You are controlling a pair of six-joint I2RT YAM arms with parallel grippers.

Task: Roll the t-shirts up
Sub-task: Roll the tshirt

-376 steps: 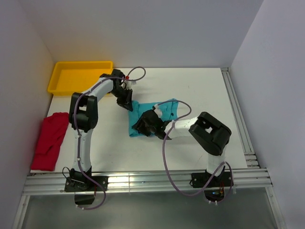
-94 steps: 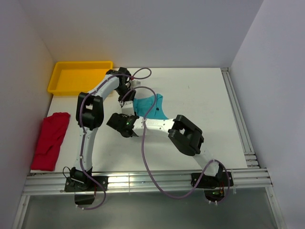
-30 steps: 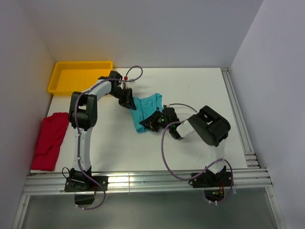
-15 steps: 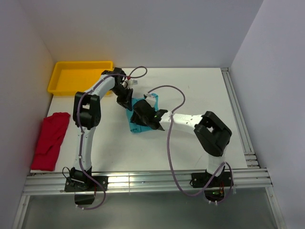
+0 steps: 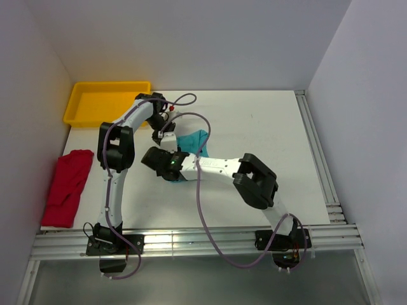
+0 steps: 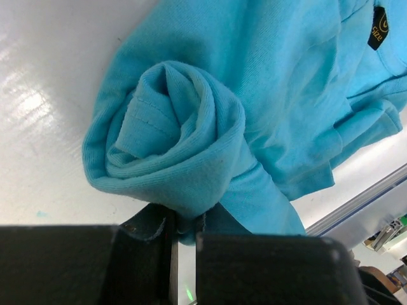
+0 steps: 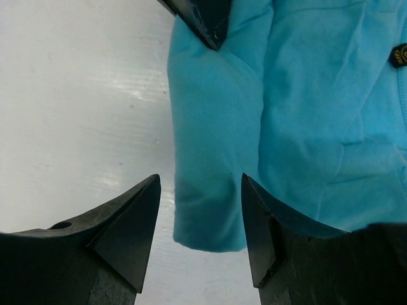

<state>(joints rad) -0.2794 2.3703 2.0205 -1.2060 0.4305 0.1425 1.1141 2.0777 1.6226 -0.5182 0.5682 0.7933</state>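
The teal t-shirt [image 5: 196, 138] lies partly rolled at the table's middle, the coiled end of the roll [image 6: 172, 140] facing the left wrist camera and a dark label [image 6: 379, 28] on the flat part. My left gripper [image 6: 184, 225] [image 5: 164, 135] is shut on the roll's lower edge. My right gripper [image 7: 200, 181] [image 5: 163, 154] stands open, its fingers either side of the roll's near end [image 7: 213, 190] without pinching it. The tip of a left finger [image 7: 200, 19] shows at the top of the right wrist view. The red t-shirt [image 5: 67, 187] lies folded flat at the left edge, untouched.
A yellow tray [image 5: 105, 86] sits at the back left corner. Both arms cross over the table's middle, the right forearm [image 5: 216, 166] stretching leftward in front of the teal shirt. Metal rails [image 5: 321, 159] run along the right and near edges.
My right gripper has opened and slid left along the teal shirt to the roll's end. The left gripper has stayed shut on the fabric, barely moving.
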